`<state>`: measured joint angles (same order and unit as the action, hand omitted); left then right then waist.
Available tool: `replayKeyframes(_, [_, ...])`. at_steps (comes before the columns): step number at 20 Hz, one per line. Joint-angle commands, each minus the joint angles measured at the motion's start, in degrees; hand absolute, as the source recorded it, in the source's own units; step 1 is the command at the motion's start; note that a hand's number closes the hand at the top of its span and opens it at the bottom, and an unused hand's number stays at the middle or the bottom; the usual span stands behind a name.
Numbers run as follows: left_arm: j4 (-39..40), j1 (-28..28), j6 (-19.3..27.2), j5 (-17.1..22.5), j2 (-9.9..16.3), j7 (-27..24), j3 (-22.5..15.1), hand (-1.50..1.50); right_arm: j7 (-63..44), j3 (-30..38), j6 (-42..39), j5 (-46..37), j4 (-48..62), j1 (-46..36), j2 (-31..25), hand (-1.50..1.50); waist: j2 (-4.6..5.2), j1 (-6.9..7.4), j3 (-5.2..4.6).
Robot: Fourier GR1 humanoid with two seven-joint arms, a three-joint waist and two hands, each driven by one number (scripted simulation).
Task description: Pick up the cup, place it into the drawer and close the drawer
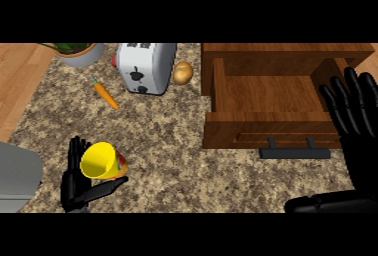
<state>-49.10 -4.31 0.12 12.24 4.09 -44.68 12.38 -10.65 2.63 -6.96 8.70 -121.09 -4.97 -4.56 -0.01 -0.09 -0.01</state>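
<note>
A yellow cup (pixel 100 161) with a red and green band stands upright at the lower left of the counter, its mouth facing up. My left hand (pixel 80 187) sits around it, fingers behind the cup and thumb stretched in front of it, touching its near side. The wooden drawer (pixel 267 94) stands pulled open at the upper right, its inside bare, with a dark handle (pixel 294 151) on its front. My right hand (pixel 353 107) is open with straight fingers pointing up, over the drawer's right edge.
A white toaster (pixel 145 67) stands at the back, a potato (pixel 183 72) to its right and a carrot (pixel 106 95) to its left. A potted plant (pixel 77 52) is at the far left corner. A grey object (pixel 16 175) fills the left edge.
</note>
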Motion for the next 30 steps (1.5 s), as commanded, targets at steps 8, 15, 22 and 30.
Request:
replayKeyframes(8, [11.1,-5.6,-7.8,3.7,1.3,-5.4,1.8,-1.5,1.5,0.9,-1.6,0.8,3.5,-1.3,-0.9,-1.5,0.03,0.0,0.0])
replayKeyframes(15, [16.0,-8.9,-14.0,5.1,1.3,-7.2,1.5,-1.5,2.8,0.2,-1.5,-0.2,2.7,0.8,-0.1,-1.5,0.04,-0.11,-0.01])
replayKeyframes(22, [16.4,-12.3,-14.4,4.9,1.9,-10.3,1.5,1.5,1.1,2.1,-1.5,2.0,1.6,0.1,-0.8,-1.5,0.03,-0.17,-0.01])
replayKeyframes(30, [13.7,-11.4,-11.3,2.9,1.6,-14.6,0.4,1.5,-2.8,1.0,-0.7,2.1,-4.4,2.4,-0.6,-1.5,-0.03,-0.31,-0.01])
